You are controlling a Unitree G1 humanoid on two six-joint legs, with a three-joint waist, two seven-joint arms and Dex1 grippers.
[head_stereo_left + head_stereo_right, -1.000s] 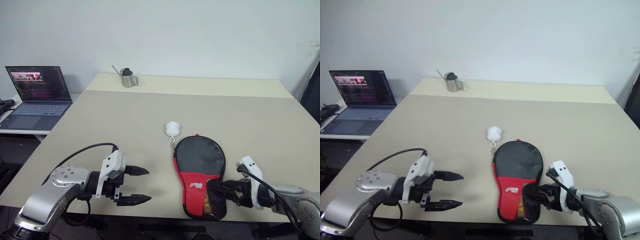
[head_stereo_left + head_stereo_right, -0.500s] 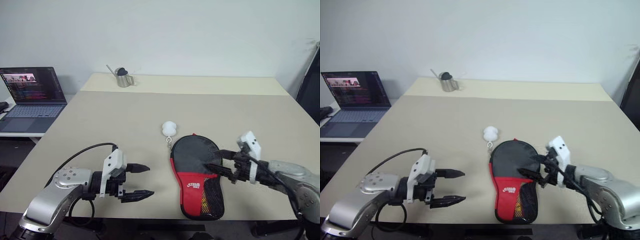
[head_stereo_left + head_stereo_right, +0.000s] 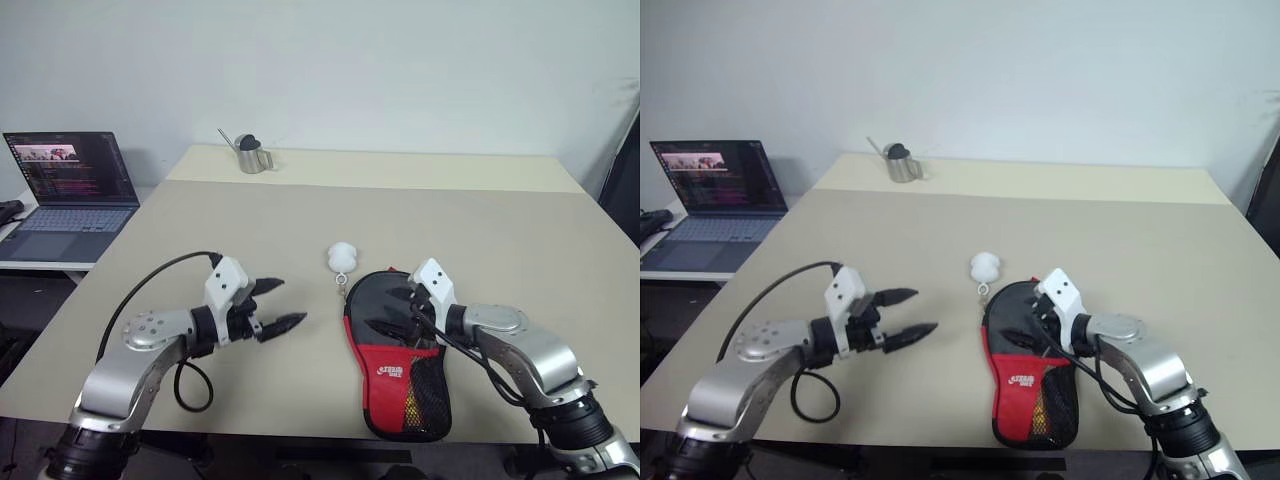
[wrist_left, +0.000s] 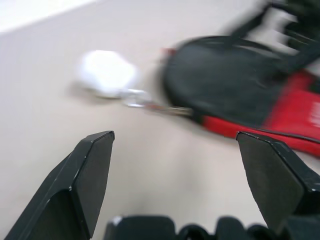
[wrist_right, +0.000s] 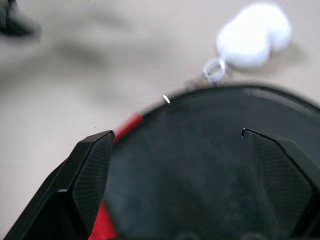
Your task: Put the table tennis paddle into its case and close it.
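- Now your case (image 3: 399,352) lies flat at the table's (image 3: 520,240) near edge, black with a red logo panel and mesh pocket.
- Your right gripper (image 3: 392,311), jaws wide, has swung from the case's handle end onto its round part.
- Your left gripper (image 3: 281,306), also wide, has turned toward it.

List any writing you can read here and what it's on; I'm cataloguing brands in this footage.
Case: a white logo on its red panel, too small to read.
Laptop: lines of text and a picture strip on its screen, too small to read.
Metal cup and white charm: no writing visible.
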